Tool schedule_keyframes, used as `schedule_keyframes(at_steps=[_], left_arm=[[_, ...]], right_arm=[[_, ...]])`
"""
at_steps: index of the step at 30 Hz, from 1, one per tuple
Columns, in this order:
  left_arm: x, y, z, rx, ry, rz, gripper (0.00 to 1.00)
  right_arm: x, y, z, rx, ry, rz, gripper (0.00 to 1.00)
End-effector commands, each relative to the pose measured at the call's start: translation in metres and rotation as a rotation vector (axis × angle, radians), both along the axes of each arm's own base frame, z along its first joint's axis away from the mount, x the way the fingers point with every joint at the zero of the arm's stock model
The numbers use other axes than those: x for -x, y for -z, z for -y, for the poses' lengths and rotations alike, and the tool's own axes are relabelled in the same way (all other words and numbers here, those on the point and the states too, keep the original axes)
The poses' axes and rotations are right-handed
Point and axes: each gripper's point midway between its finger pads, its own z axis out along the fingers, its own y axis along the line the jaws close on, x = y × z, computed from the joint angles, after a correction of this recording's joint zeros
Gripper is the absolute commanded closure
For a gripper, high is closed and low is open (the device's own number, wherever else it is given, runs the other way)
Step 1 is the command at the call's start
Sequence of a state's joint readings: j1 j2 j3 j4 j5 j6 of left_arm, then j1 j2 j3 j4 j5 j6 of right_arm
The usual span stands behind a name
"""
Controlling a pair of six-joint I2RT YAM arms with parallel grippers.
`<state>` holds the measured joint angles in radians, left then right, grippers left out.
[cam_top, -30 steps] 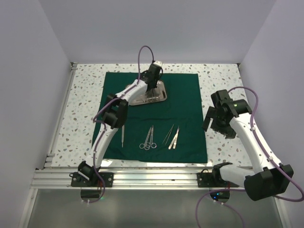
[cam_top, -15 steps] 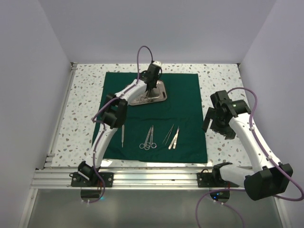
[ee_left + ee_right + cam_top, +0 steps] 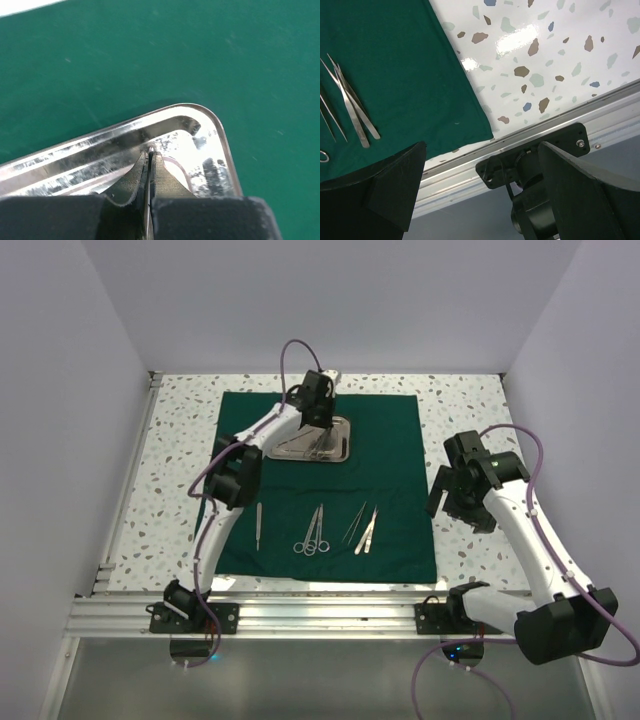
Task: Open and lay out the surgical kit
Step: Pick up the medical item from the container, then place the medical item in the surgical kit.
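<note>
Left tool [image 3: 150,162], pinching a thin instrument in the tray [image 3: 336,448], has turned the tray square at upper centre of the drape [image 3: 390,480]; layout looks nearly done. Right tool [image 3: 482,150] gapes wide, empty.

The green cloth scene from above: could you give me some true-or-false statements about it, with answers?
The drape lies spread on the table. True.
The tray sits on bare table. False: it rests on the drape.
The left gripper is pinched on a thin instrument in the tray. True.
The right gripper holds tweezers. False: it is open and empty; the tweezers lie on the drape.
</note>
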<state>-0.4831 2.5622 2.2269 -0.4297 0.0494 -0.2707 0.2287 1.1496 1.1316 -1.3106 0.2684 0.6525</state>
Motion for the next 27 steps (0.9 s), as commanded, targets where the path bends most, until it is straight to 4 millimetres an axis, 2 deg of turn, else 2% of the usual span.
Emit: schedule_keyframes(at_steps=[1, 3, 4, 6, 7, 9, 10, 11, 13, 14, 15, 16, 17, 18, 21, 22, 23, 24, 25, 26, 27], left_arm=[[0.013, -0.066, 0.008, 0.117, 0.034, 0.006, 1.00], [0.015, -0.078, 0.005, 0.121, 0.027, 0.013, 1.00], [0.016, -0.093, 0.003, 0.129, 0.025, 0.032, 1.00], [0.021, -0.101, -0.002, 0.122, 0.017, 0.033, 1.00], [0.023, -0.113, -0.003, 0.126, 0.016, 0.045, 1.00], [0.032, -0.111, -0.009, 0.114, 0.007, 0.026, 1.00], [0.037, -0.122, -0.011, 0.120, 0.006, 0.035, 1.00], [0.040, -0.124, -0.013, 0.121, 0.004, 0.037, 1.00], [0.055, -0.122, -0.021, 0.111, -0.004, 0.019, 1.00], [0.063, -0.112, -0.026, 0.094, -0.010, -0.004, 1.00], [0.069, -0.123, -0.029, 0.101, -0.014, 0.005, 1.00], [0.074, -0.124, -0.032, 0.096, -0.018, -0.001, 1.00], [0.084, -0.117, -0.038, 0.081, -0.024, -0.029, 1.00], [0.092, -0.133, -0.041, 0.093, -0.028, -0.012, 1.00], [0.124, -0.146, -0.052, 0.093, -0.033, -0.027, 1.00], [0.136, -0.145, -0.055, 0.084, -0.037, -0.044, 1.00], [0.153, -0.133, -0.057, 0.059, -0.038, -0.075, 1.00], [0.165, -0.146, -0.059, 0.078, -0.042, -0.062, 1.00], [0.176, -0.144, -0.059, 0.074, -0.043, -0.071, 1.00], [0.196, -0.128, -0.057, 0.049, -0.035, -0.105, 1.00], [0.207, -0.135, -0.055, 0.075, -0.043, -0.105, 1.00]], right_arm=[[-0.005, -0.004, -0.002, -0.019, 0.004, 0.046, 0.02], [-0.006, -0.005, -0.004, -0.026, -0.004, 0.054, 0.02], [-0.007, -0.005, -0.004, -0.026, -0.005, 0.058, 0.02], [-0.008, -0.005, -0.005, -0.031, -0.015, 0.061, 0.02], [-0.009, -0.004, -0.006, -0.034, -0.021, 0.064, 0.02], [-0.011, -0.005, -0.007, -0.037, -0.029, 0.069, 0.02], [-0.013, -0.005, -0.007, -0.039, -0.034, 0.075, 0.02], [-0.014, -0.005, -0.008, -0.042, -0.035, 0.076, 0.02], [-0.017, -0.005, -0.010, -0.051, -0.046, 0.084, 0.01], [-0.018, -0.005, -0.011, -0.054, -0.053, 0.087, 0.01], [-0.019, -0.005, -0.012, -0.062, -0.057, 0.086, 0.02], [-0.021, -0.005, -0.013, -0.062, -0.061, 0.090, 0.01], [-0.022, -0.005, -0.014, -0.064, -0.068, 0.093, 0.02], [-0.024, -0.006, -0.015, -0.068, -0.072, 0.096, 0.02], [-0.026, -0.006, -0.015, -0.067, -0.083, 0.103, 0.02], [-0.027, -0.006, -0.016, -0.070, -0.087, 0.105, 0.01], [-0.027, -0.005, -0.016, -0.070, -0.090, 0.107, 0.02], [-0.027, -0.004, -0.016, -0.072, -0.094, 0.108, 0.02], [-0.028, -0.004, -0.017, -0.077, -0.097, 0.113, 0.02], [-0.027, -0.002, -0.017, -0.077, -0.102, 0.109, 0.02], [-0.027, -0.001, -0.018, -0.080, -0.104, 0.108, 0.01]])
